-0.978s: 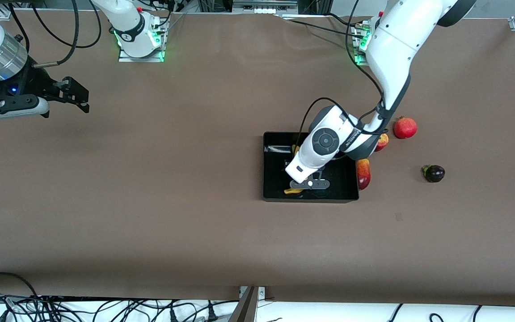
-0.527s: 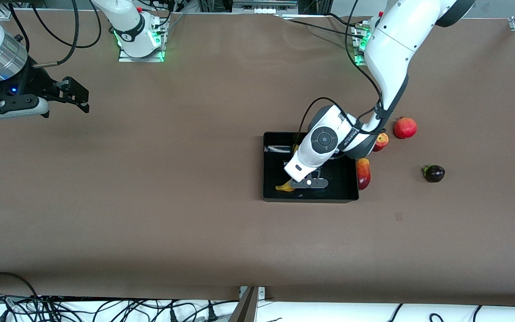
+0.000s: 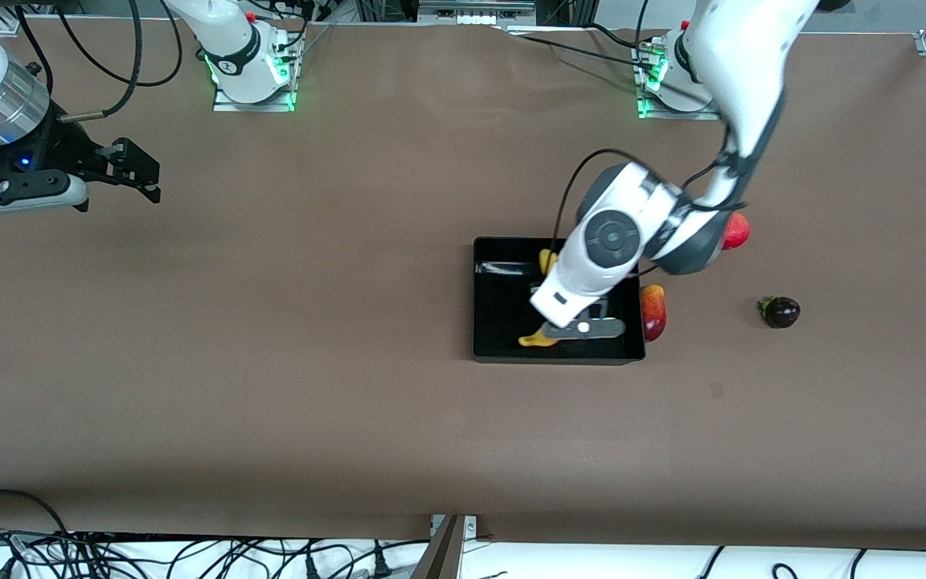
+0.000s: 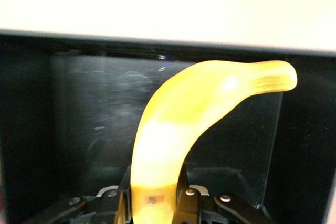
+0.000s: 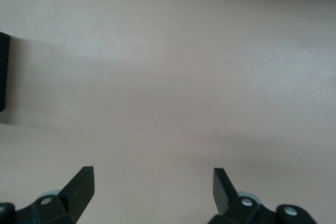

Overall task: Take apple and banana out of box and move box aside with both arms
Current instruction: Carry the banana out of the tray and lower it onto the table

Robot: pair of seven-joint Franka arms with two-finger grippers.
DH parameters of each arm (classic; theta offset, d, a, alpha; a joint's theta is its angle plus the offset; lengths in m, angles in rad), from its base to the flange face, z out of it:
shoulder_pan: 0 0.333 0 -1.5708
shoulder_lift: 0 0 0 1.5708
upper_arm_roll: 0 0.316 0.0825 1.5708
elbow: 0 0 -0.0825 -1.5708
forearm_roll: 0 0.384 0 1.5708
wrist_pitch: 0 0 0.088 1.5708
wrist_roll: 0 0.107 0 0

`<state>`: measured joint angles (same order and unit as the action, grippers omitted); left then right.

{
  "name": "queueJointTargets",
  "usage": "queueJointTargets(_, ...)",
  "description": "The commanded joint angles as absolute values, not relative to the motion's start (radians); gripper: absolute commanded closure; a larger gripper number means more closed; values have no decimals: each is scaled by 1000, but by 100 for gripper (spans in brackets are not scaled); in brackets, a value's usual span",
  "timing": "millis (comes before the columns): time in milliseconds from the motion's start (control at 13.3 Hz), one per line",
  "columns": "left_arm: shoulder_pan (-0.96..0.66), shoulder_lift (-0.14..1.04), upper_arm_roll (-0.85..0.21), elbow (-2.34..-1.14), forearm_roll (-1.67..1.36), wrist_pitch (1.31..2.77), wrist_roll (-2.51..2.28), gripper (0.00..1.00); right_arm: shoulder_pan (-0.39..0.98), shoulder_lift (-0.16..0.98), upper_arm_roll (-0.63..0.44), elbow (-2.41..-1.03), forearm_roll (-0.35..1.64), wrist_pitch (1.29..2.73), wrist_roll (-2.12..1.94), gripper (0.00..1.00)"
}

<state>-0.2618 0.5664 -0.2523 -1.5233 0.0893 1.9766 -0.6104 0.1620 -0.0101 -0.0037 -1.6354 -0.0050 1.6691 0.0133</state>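
Note:
The black box (image 3: 479,299) lies mid-table, nearer the left arm's end. My left gripper (image 3: 583,328) is lifted above it and is shut on the yellow banana (image 3: 535,340). The left wrist view shows the banana (image 4: 184,114) curving out from between the fingers of the left gripper (image 4: 154,195) toward the box's glossy wall (image 4: 79,103). Whether the banana rests on the box floor I cannot tell. My right gripper (image 3: 137,173) waits open over bare table at the right arm's end, with nothing between the fingers (image 5: 79,187).
A long red-yellow fruit (image 3: 653,312) lies against the outside of the box toward the left arm's end. A round red fruit (image 3: 739,232) shows partly past the left arm. A dark purple fruit (image 3: 780,311) sits farther out. A box corner (image 5: 2,72) shows in the right wrist view.
The left gripper has closed on the banana. The left arm has swung a little toward its own end of the table, now covering fruit beside the box. The right arm has not moved.

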Motion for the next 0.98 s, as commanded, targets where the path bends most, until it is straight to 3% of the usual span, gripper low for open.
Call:
queueJointTargets(0,-136,555,-249,-1435,112,1812,-450,100,163,-8,-5,-1621,6,1661,-3,0)
queueJointTargets(527,213,669,-247,-1494,169,1828,-118,99,170,-8,-3,-1621,11,1669,-3,0)
queueJointTargets(828,218,695,-245,-1638,258,2041,-103,95,222,46,-3,-1618,15,1706,-2,0)
queueJointTargets(903,218,696,-244,-1679,268,2110,-104,87,236,58,-3,-1618,17,1709,2,0)
